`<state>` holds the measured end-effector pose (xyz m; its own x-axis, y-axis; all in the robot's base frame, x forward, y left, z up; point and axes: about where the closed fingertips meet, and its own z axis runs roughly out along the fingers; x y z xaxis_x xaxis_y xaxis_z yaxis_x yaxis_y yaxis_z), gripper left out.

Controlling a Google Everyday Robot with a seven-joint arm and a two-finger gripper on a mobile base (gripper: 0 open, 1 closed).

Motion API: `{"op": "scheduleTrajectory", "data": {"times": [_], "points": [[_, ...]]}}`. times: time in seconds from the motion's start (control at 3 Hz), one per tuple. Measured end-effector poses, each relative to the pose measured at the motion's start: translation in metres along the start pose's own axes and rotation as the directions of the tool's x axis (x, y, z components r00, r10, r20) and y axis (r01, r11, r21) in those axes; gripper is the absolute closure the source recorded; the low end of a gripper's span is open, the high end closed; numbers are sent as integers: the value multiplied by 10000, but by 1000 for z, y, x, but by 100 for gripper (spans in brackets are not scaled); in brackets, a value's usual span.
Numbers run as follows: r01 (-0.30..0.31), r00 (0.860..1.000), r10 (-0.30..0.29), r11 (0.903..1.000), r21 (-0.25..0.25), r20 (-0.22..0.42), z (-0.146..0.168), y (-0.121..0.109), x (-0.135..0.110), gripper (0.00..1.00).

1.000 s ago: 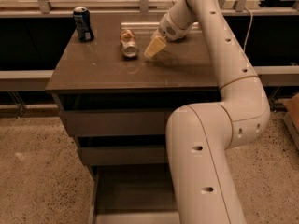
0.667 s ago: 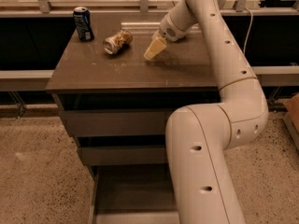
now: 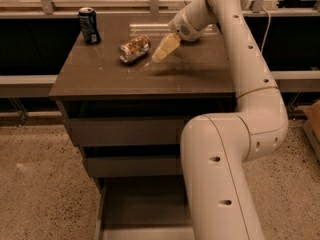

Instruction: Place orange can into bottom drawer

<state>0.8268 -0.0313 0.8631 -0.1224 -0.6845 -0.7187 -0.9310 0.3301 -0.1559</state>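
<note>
Grasp step, judging by the layout: nothing lifted yet. On its side on the cabinet top (image 3: 190,79), toward the back-left, the orange can (image 3: 135,49); just beside its right end, the gripper (image 3: 164,49), angled down toward it and hovering close over the surface. Not wrapped around the can; open or closed, cannot tell. Below, already pulled out, the bottom drawer (image 3: 145,204): a wide shallow tray, seemingly ready to receive.

Next move, probably: line up across the can's body, close on it, lift, then carry forward and down past the two upper drawers (image 3: 125,131). Calls for care: round body on its side, prone to rolling at a nudge.

Thin metal on the orange can, shiny orange-tan and silver, dented and wrinkled, so likely to give a little under a squeeze. Smooth, dark and upright at the back-left corner, well apart, the blue can (image 3: 89,25). Flat, dark brown, slightly glossy surface on top; plain, flat, grey-brown drawer fronts. Smooth white rounded shells on the arm (image 3: 225,174). Speckled, stone-like floor (image 3: 40,194).
</note>
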Motion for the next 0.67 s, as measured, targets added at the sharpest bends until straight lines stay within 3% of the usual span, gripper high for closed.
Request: {"op": "scheduleTrajectory", "data": {"times": [0.67], "points": [[1101, 9933, -1095, 9938, -130, 357, 14, 10, -36, 0]]}}
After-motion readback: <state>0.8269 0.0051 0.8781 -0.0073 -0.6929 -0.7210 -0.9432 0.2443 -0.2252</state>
